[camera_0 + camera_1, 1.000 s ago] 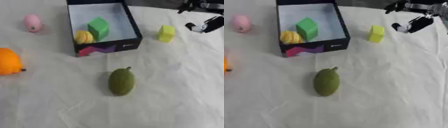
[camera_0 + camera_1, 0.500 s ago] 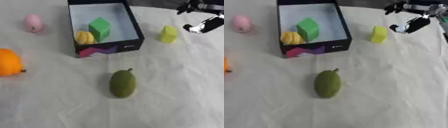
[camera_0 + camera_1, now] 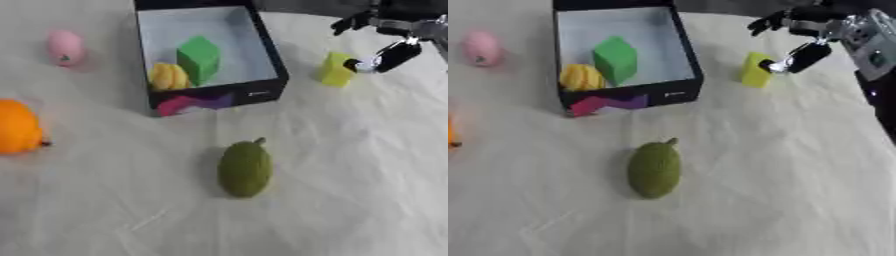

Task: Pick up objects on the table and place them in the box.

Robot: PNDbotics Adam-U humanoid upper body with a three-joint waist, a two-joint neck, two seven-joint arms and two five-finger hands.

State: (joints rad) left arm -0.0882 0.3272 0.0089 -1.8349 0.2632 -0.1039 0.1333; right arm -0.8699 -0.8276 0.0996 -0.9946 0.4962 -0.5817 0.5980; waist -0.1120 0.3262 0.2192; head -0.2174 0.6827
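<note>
Green fruit lies before the black box.

a white-clothed tabletop carries a black box, yellow block, green fruit, orange fruit and pink object.

The box holds a cube and a ribbed fruit; right of the box stands a block; before it an oval fruit; left, a round fruit and an egg-shaped thing.
</note>
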